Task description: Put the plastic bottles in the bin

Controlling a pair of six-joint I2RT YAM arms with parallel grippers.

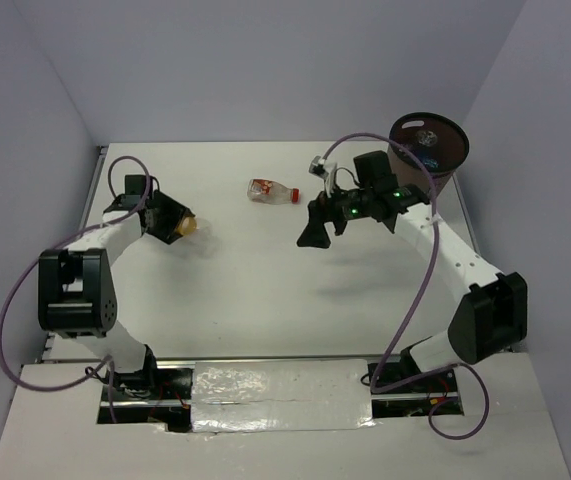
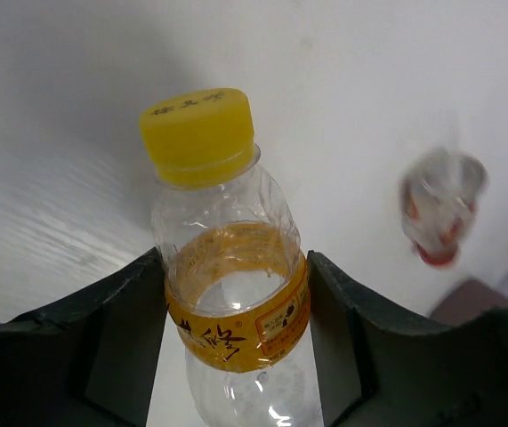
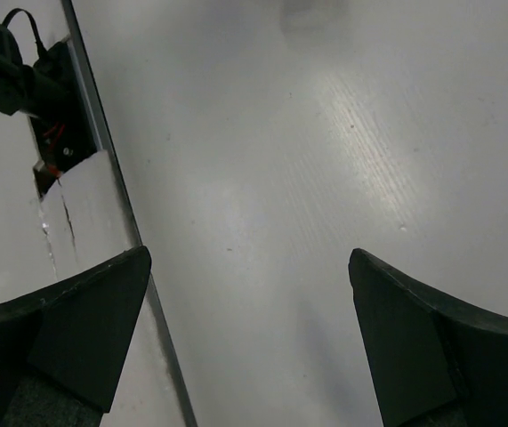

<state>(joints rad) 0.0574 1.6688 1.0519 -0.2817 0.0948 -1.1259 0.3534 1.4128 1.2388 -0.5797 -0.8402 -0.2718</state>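
A short clear bottle (image 2: 231,294) with a yellow cap and orange label sits between the fingers of my left gripper (image 2: 236,347), which touch the label on both sides. In the top view this gripper (image 1: 180,228) is at the left of the table, the cap (image 1: 192,225) poking out. A red-labelled bottle (image 1: 272,191) lies on its side at the table's middle back, blurred in the left wrist view (image 2: 440,209). The dark brown bin (image 1: 395,130) stands at the back right. My right gripper (image 1: 315,235) hangs open over bare table (image 3: 249,338), with nothing between its fingers.
The right wrist camera sits near the right arm's cable, left of the bin. Something blue and white (image 1: 429,140) shows inside the bin. The table's left edge rail (image 1: 97,170) and the taped front edge (image 1: 265,390) bound the surface.
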